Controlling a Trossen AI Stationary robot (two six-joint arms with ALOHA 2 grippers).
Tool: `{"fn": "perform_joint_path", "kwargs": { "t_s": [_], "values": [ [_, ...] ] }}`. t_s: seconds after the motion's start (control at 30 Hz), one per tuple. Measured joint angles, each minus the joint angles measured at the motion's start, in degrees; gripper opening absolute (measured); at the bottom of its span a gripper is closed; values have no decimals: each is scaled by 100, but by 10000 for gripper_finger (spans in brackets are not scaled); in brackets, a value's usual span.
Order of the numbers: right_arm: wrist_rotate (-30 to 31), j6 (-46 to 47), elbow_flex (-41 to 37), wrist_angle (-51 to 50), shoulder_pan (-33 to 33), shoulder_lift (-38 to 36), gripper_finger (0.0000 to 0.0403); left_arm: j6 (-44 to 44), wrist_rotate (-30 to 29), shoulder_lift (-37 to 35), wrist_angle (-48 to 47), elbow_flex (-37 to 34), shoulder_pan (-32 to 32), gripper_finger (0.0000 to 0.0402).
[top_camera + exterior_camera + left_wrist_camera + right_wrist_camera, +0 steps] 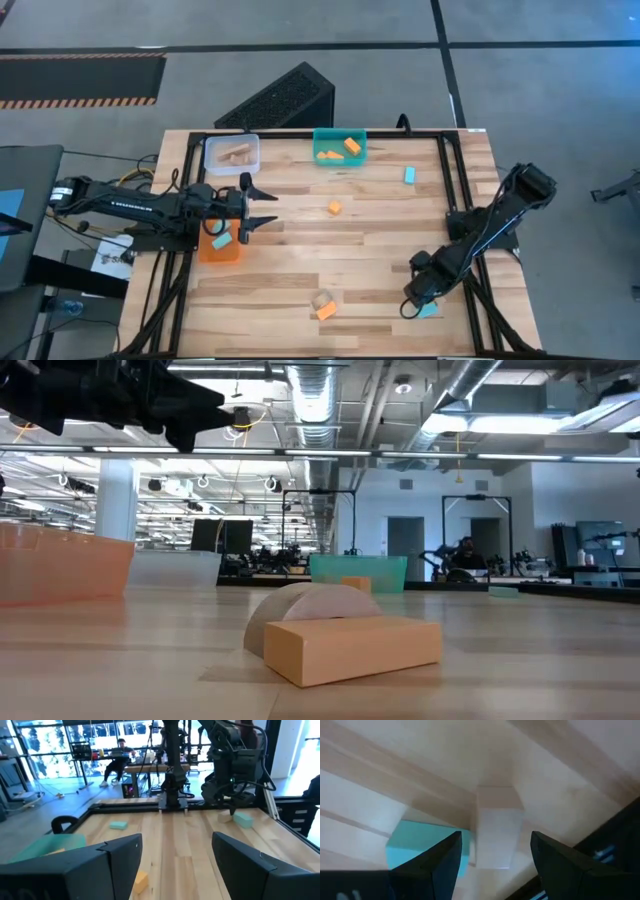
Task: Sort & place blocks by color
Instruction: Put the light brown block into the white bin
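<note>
Near the table's near right corner, my right gripper (413,300) points down and stands open over a tan block (497,835), with a teal block (425,847) lying right beside it. Its fingers stand on either side of the tan block, clear of it. My left gripper (258,205) hovers open and level at the table's left, above the orange bin (220,248), holding nothing. Loose on the table lie an orange block (335,207), a teal block (409,175), and near the front edge an orange block (326,311) beside a tan piece (322,298).
A clear bin (232,152) with tan blocks and a teal bin (340,147) with orange blocks stand at the far edge. The orange bin holds two teal blocks (221,240). A black frame (455,170) runs along the table's sides. The middle of the wooden top (380,250) is bare but for an orange block.
</note>
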Motion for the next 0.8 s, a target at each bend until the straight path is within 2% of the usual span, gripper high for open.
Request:
{"fn": "perform_joint_path", "kwargs": {
  "t_s": [0.2, 0.4, 0.5, 0.6, 0.63, 0.7, 0.8],
  "values": [
    [-1, -10, -499, 684, 7, -1, 258, -153, 9, 0, -133, 2, 0, 231],
    [71, -493, -808, 1206, 7, 1, 247, -216, -7, -2, -236, 2, 0, 231],
    [153, -828, -809, 1329, -10, 0, 207, -242, -179, -4, -356, 2, 2, 231],
    [289, -1215, -770, 1319, -85, -2, 139, -350, -409, -4, -393, 2, 90, 231],
    [387, -1377, -746, 1283, -129, -4, 121, -416, -418, -7, -394, 2, 145, 231],
    [706, -1725, -683, 1190, -233, -4, 121, -546, -367, -7, -421, 2, 269, 231],
    [1695, -2365, -517, 1124, -444, -9, 121, -729, -132, -7, -431, 2, 453, 231]
  ]
}}
